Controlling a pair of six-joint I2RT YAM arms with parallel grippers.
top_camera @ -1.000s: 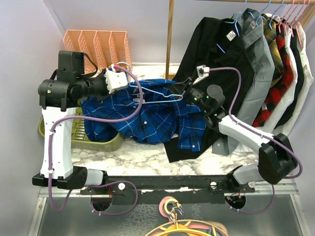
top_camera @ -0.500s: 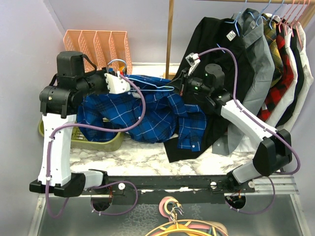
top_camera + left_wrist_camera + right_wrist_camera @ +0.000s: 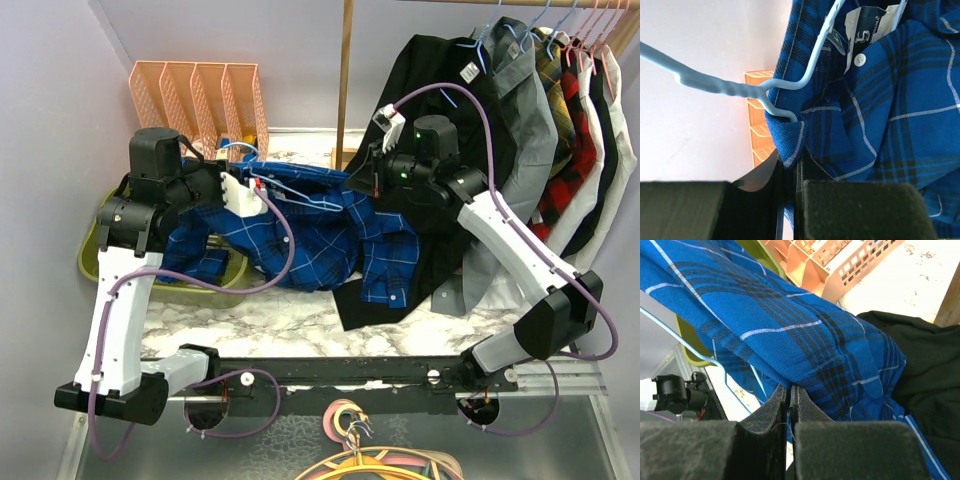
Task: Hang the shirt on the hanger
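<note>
The royal-blue plaid shirt (image 3: 310, 235) hangs stretched between my two grippers above the marble table. The light-blue wire hanger (image 3: 300, 190) lies inside its collar area. My left gripper (image 3: 256, 196) is shut on the shirt's collar edge (image 3: 788, 145), just below the hanger's twisted neck (image 3: 735, 89). The left wrist view shows the neck label and a white button (image 3: 859, 60). My right gripper (image 3: 364, 180) is shut on a fold of the shirt (image 3: 790, 325). The hanger's wire (image 3: 690, 346) runs under the cloth to the left of the right gripper (image 3: 789, 390).
An orange file rack (image 3: 200, 90) stands at the back left, with an olive basket (image 3: 215, 288) under the shirt's left side. A wooden pole (image 3: 345, 70) and a black shirt (image 3: 440, 90) stand behind the right arm. Hung shirts (image 3: 570, 130) fill the right, and spare hangers (image 3: 370, 462) lie at the bottom.
My left gripper has moved right and down with the collar. My right gripper has moved only a little. The shirt has come down a little between them.
</note>
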